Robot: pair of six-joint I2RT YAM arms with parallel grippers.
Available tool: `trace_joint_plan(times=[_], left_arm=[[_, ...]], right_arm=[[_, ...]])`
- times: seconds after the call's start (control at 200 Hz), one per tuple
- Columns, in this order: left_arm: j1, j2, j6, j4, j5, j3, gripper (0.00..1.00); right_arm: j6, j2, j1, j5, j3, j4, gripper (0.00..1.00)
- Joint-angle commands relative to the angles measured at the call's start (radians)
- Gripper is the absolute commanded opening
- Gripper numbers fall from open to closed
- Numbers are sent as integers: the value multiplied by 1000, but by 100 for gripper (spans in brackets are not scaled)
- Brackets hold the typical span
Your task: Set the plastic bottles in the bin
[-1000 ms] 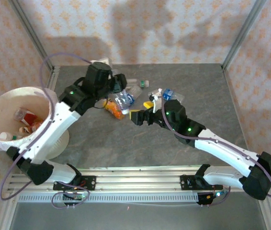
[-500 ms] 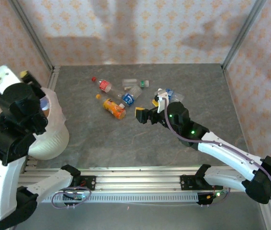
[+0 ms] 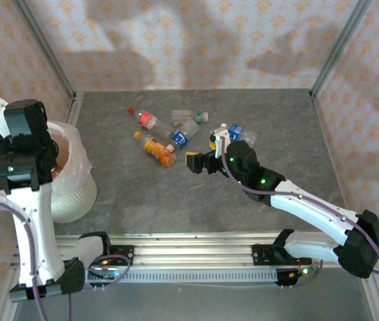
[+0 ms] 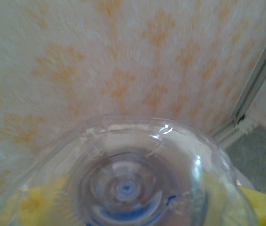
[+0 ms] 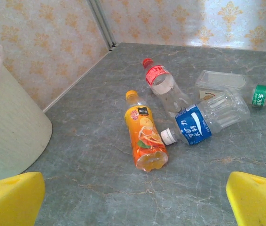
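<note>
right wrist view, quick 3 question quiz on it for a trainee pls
1. True or false: the orange-label bottle stands upright on the table.
2. What colour is the cap of the red-label bottle? A red, B white, C green.
3. Is the right gripper open or shut?
Key: 1 false, it lies on its side; 2 A; 3 open, with nothing between its yellow pads.
</note>
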Motion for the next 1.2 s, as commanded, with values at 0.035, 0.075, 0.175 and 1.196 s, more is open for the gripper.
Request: trace_joint_plan(times=[0.035,0.075,0.175,1.196], left_arm=[[135,27,-59,-78,316,-65,59],[159,27,-61,-66,357,-89,59],[186,29,-73,-44,405,-138,62],[-79,-15,-239,60,728,-47,99]], right_arm=[[1,-27,-1,2,22,-25,99],[0,-30,-1,8,22,-31,99],[1,-34,-1,29,18,-33,99],[85,-3,-64,279,40,-139,99]])
